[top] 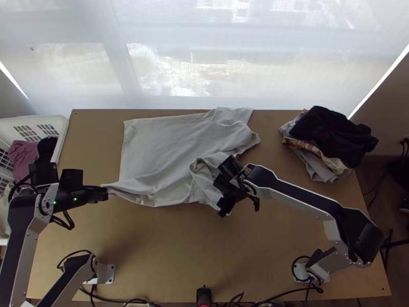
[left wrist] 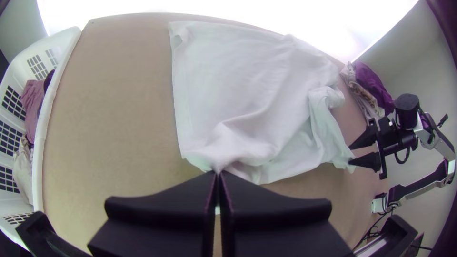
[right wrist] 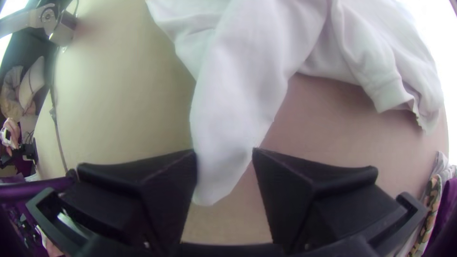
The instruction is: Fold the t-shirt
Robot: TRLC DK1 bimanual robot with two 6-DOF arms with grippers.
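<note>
Left pincer (top: 105, 193), t-shirt (top: 163, 153) between fingertips, apparently

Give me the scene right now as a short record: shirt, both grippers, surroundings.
t-shirt: pale, on the table, partly spread, bunched toward the right arm
left gripper: shut on the shirt's near-left corner
right gripper: open, a narrow end of the shirt between its fingers
fold: not finished
basket: white, at the table's left, clothes inside
pile: dark garment over lighter ones, on the far right
</note>
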